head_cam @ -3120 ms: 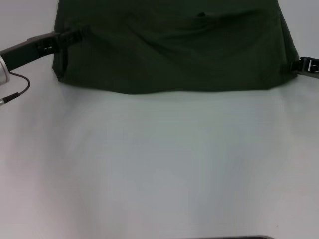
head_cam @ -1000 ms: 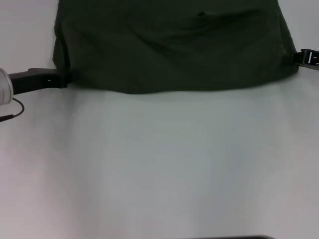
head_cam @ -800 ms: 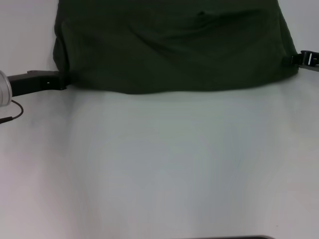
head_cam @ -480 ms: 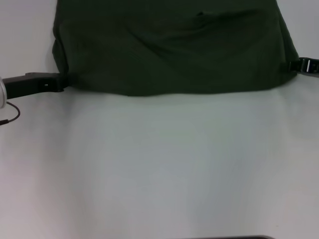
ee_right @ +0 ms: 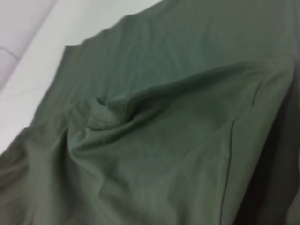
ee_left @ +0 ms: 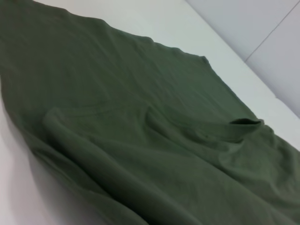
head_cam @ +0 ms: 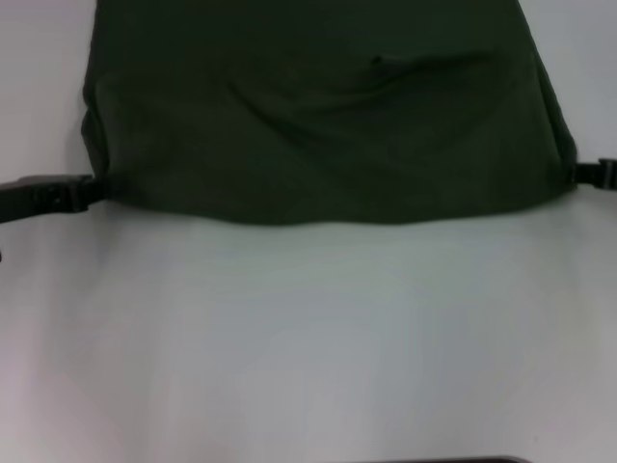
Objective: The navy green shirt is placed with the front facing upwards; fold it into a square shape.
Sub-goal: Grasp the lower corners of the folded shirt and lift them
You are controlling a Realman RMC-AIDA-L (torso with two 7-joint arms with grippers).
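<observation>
The navy green shirt lies across the far part of the white table, its near edge a folded, slightly curved line. Only plain green cloth shows. My left gripper sits at the shirt's near left corner, pinching the edge. At the near right corner, my right gripper holds the cloth the same way. The left wrist view shows the shirt wrinkled, with its ribbed collar raised. In the right wrist view the shirt is bunched in folds.
White tabletop stretches from the shirt's near edge to me. A thin dark strip runs along the bottom edge of the head view. The table's far edge and a pale wall show in the left wrist view.
Both grippers have moved toward me and the shirt's near edge has come along with them. The left arm first dropped from the shirt's left side to its near corner.
</observation>
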